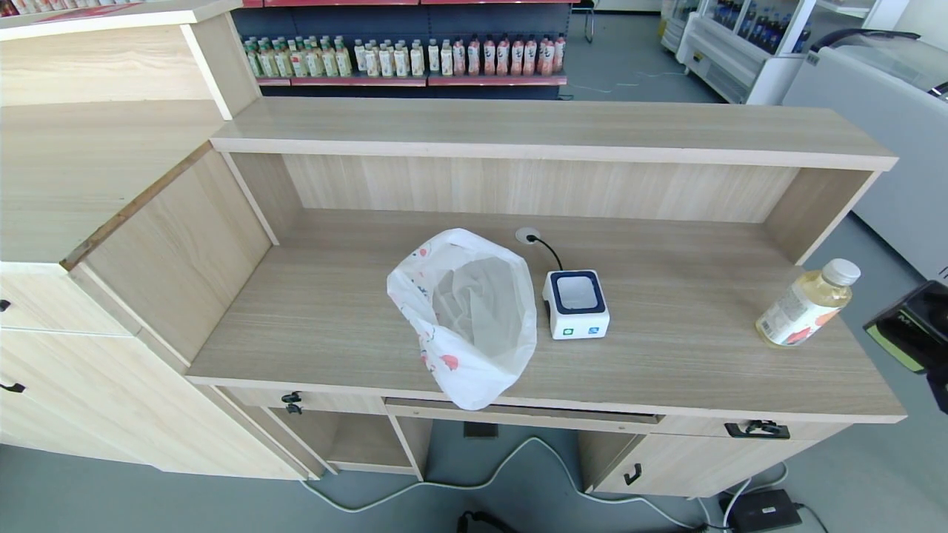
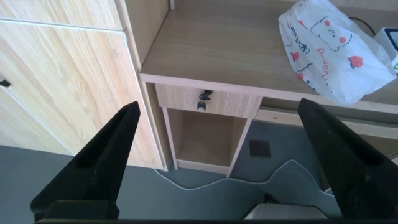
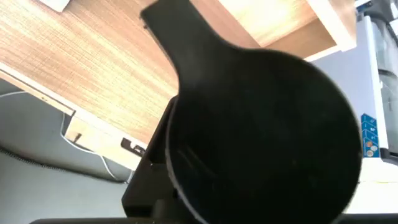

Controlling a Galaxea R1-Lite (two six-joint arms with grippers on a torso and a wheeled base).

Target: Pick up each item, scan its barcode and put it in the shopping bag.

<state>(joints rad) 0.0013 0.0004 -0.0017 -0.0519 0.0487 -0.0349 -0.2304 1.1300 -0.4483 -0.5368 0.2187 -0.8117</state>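
A white shopping bag (image 1: pixel 466 314) with red prints stands open at the middle of the wooden counter (image 1: pixel 666 355). Just to its right sits the white barcode scanner (image 1: pixel 577 303), window facing up. A bottle of yellow drink (image 1: pixel 807 303) with a white cap stands near the counter's right end. The end of my right arm (image 1: pixel 909 333) hangs beside that end, right of the bottle and apart from it. My left gripper (image 2: pixel 217 106) is open and holds nothing, well above the counter's height, facing the left drawer, with the bag (image 2: pixel 329 50) farther off on the top.
A raised shelf (image 1: pixel 548 129) runs along the counter's back, and a tall cabinet (image 1: pixel 89 185) closes the left side. The scanner's cable (image 1: pixel 548 252) leads to a hole behind it. Cables lie on the floor under the desk. A white freezer (image 1: pixel 881 111) stands at the right.
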